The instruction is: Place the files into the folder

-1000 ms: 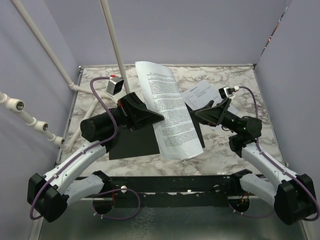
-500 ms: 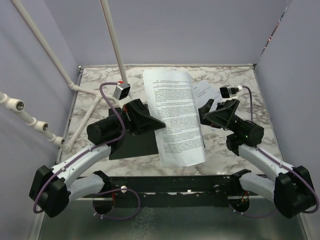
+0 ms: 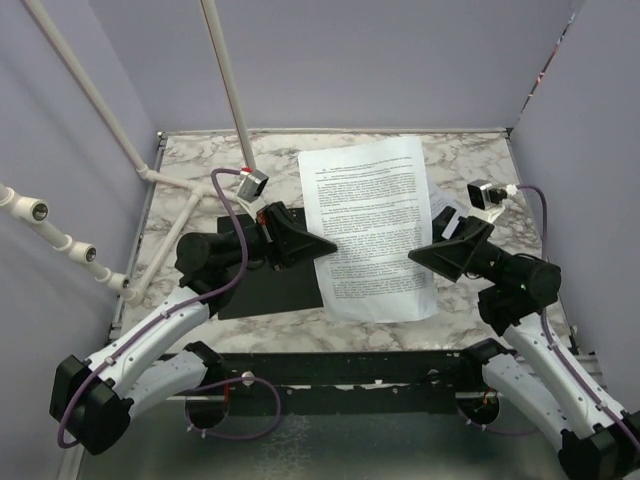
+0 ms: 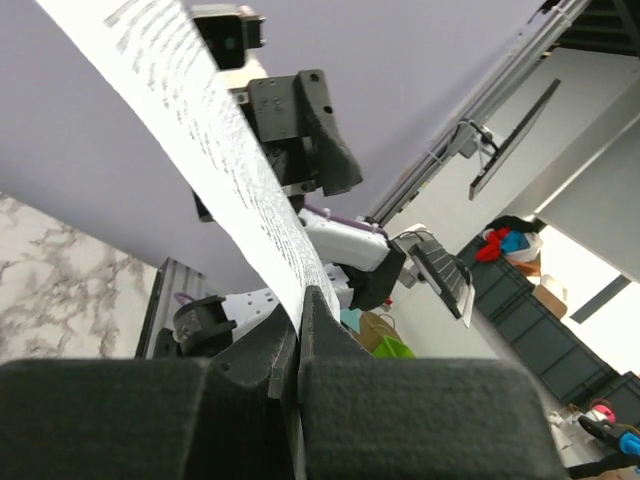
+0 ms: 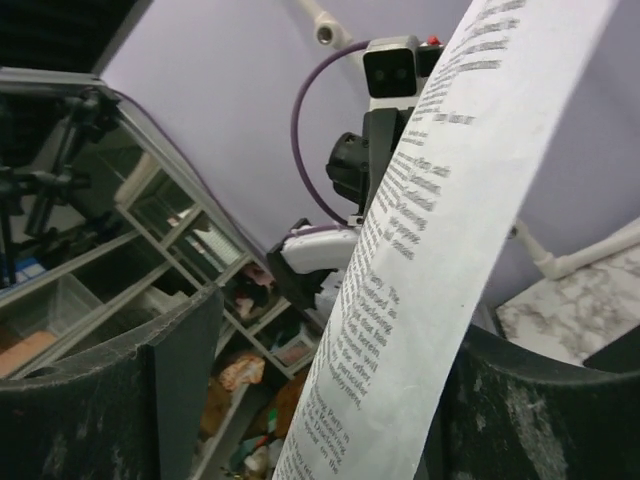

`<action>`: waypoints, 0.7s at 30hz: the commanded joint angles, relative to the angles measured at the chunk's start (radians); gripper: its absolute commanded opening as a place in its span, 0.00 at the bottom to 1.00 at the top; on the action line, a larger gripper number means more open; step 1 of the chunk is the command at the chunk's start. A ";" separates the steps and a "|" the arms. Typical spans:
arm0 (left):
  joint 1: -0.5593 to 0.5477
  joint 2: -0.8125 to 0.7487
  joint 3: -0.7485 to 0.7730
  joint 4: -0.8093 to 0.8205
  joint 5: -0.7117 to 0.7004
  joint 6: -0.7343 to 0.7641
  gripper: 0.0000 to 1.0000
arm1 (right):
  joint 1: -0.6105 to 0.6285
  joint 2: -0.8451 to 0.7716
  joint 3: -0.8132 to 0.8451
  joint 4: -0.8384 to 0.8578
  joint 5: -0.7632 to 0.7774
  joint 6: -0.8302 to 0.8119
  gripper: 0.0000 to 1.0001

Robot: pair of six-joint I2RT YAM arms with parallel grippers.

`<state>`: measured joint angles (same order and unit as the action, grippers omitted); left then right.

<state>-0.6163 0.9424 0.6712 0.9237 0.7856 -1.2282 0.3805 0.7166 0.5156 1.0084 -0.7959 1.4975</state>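
Two sets of fingers at one sheet, my left fingers [image 4: 345, 355] clamped tight on the files [image 3: 372, 225] at their left edge, my right fingers [image 5: 170, 350] spread apart astride the right edge, files lifted over the open black folder [image 3: 270, 285] lying on the marble bench [image 3: 460, 160], white pipe frame [image 3: 230, 90] behind.

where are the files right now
Top view: the files hang centre frame, over the right part of the folder, left edge pinched by the left gripper, right edge inside the open right gripper.
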 commanded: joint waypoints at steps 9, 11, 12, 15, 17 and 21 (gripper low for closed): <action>0.004 -0.025 0.099 -0.404 0.080 0.268 0.00 | 0.006 -0.043 0.220 -0.680 -0.053 -0.448 0.57; 0.004 -0.037 0.120 -0.481 0.069 0.330 0.00 | 0.007 -0.041 0.236 -0.730 -0.053 -0.487 0.52; 0.004 -0.041 0.132 -0.523 0.059 0.348 0.00 | 0.007 -0.042 0.243 -0.758 -0.051 -0.507 0.49; 0.004 -0.053 0.159 -0.620 0.031 0.419 0.00 | 0.007 -0.048 0.261 -0.822 -0.047 -0.552 0.44; 0.004 -0.059 0.165 -0.644 0.007 0.434 0.00 | 0.007 -0.053 0.265 -0.849 -0.044 -0.571 0.43; 0.006 -0.060 0.166 -0.662 -0.030 0.443 0.00 | 0.007 -0.062 0.269 -0.903 -0.032 -0.603 0.41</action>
<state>-0.6151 0.8944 0.8146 0.3431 0.8097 -0.8478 0.3805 0.6701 0.7536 0.2104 -0.8177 0.9653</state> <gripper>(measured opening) 0.003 0.415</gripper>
